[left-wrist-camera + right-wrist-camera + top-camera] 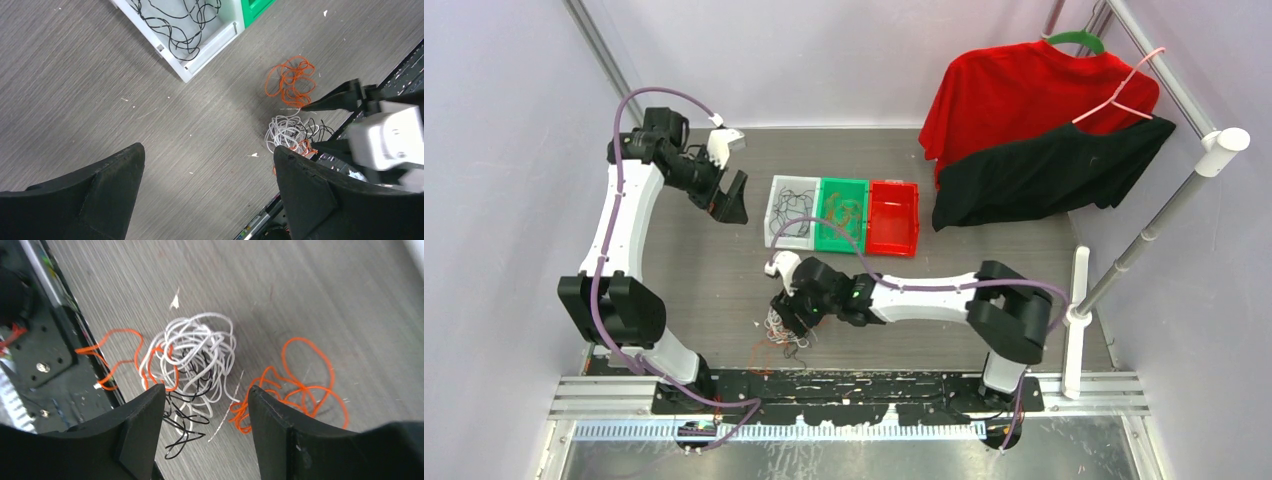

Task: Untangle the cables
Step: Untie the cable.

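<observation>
A tangle of cables lies near the table's front edge: a white bundle, black loops under it, and an orange strand trailing onto the black rail. Loose orange loops lie just beside the tangle. My right gripper hovers low over this heap, open, with nothing held between its fingers. My left gripper hangs open above bare table next to the white bin, far from the heap. Its wrist view shows the white bundle and orange loops ahead.
Three bins stand in a row mid-table: a white one with black cables, a green one with orange cables, a red one. A red shirt and black garment hang at back right. A black rail edges the front.
</observation>
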Robot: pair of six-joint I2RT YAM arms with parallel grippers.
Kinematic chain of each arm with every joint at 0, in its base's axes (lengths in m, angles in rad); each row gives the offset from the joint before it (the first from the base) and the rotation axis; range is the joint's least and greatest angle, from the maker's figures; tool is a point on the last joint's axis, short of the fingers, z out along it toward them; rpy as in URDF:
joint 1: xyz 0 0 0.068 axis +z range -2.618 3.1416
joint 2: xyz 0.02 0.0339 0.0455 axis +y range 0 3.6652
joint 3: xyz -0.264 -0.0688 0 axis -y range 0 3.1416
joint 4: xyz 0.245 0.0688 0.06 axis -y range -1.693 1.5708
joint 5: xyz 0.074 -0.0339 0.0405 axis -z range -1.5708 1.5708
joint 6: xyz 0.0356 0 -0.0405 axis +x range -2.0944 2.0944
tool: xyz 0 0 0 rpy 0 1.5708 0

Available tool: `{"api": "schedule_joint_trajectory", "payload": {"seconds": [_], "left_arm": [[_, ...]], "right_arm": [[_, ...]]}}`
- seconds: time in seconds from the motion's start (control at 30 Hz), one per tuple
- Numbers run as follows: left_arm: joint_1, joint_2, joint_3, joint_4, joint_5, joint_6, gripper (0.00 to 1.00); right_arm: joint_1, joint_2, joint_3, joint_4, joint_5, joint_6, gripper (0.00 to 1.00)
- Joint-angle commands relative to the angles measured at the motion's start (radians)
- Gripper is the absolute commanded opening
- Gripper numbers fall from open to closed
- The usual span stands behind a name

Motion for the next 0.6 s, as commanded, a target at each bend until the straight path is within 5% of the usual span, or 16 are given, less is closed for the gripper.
{"api": "schedule_joint_trajectory", "payload": {"seconds": [0.0, 0.07, 0.27, 0.57], "left_arm": [[0.002, -0.056, 0.021, 0.03, 0.016, -0.009, 1.0], [0.003, -0.065, 0.019, 0.026, 0.02, 0.0, 1.0], [0.003, -0.088, 0.001, 0.009, 0.041, 0.038, 1.0], [0.004, -0.096, -0.025, 0.013, 0.047, 0.053, 0.98]], "right_arm": [[0.012, 0.098, 0.096, 0.007, -0.049, -0.029, 0.66], [0.005, 0.151, 0.13, -0.006, -0.058, -0.002, 0.63], [-0.091, 0.209, 0.131, 0.028, 0.149, 0.168, 0.29], [-0.141, 0.075, -0.014, 0.123, 0.371, 0.252, 0.29]]}}
